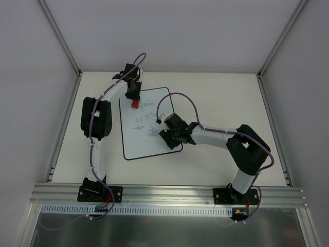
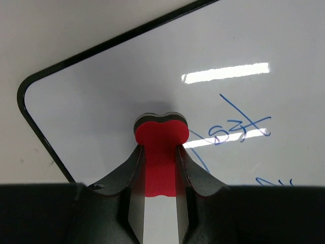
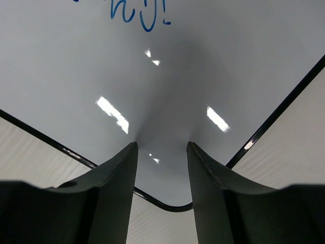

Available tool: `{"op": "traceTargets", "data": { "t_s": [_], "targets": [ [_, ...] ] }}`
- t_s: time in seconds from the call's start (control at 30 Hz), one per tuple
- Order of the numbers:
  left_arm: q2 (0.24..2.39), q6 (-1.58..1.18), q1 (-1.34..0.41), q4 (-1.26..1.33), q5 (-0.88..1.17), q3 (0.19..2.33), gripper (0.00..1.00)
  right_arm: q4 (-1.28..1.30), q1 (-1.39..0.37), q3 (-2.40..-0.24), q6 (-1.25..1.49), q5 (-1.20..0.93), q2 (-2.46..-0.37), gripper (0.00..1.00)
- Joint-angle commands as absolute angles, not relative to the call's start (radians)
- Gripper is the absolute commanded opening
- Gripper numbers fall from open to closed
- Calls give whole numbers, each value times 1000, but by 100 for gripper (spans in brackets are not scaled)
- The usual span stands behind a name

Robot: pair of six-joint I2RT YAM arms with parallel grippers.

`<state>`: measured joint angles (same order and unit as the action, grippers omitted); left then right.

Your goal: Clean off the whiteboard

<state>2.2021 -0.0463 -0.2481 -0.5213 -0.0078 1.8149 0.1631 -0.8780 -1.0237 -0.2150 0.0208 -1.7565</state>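
The left gripper (image 2: 160,148) pinches a red eraser (image 2: 161,133) by its waist, and the eraser's head is down on the whiteboard (image 1: 140,146) near the far left corner. The right gripper (image 3: 161,146) has its fingers drawn close, tips planted by the near right corner. The board lies flat on the table (image 1: 221,98). Its long axis runs far to near, with the near end angled slightly right. Blue handwriting (image 1: 146,123) sits mid-board.

Lighting's bright and even from overhead, barely any shadow on the tabletop (image 1: 221,98). The glossy whiteboard (image 2: 127,76) bounces streaky white glare in both wrist views, a soft grey shadow pools ahead of the right claw (image 3: 161,146), and the red eraser (image 2: 161,136) looks sharp.
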Motion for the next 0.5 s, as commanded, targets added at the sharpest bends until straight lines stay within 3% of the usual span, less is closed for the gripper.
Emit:
{"op": "traceTargets", "data": {
  "t_s": [0.0,0.47],
  "targets": [
    [2262,15,-250,-534,-18,1900,16,129,-888,-1019,-215,11,-1787,48],
    [2454,17,-345,-731,90,2146,17,161,-894,-916,-189,32,-1714,46]
  ]
}}
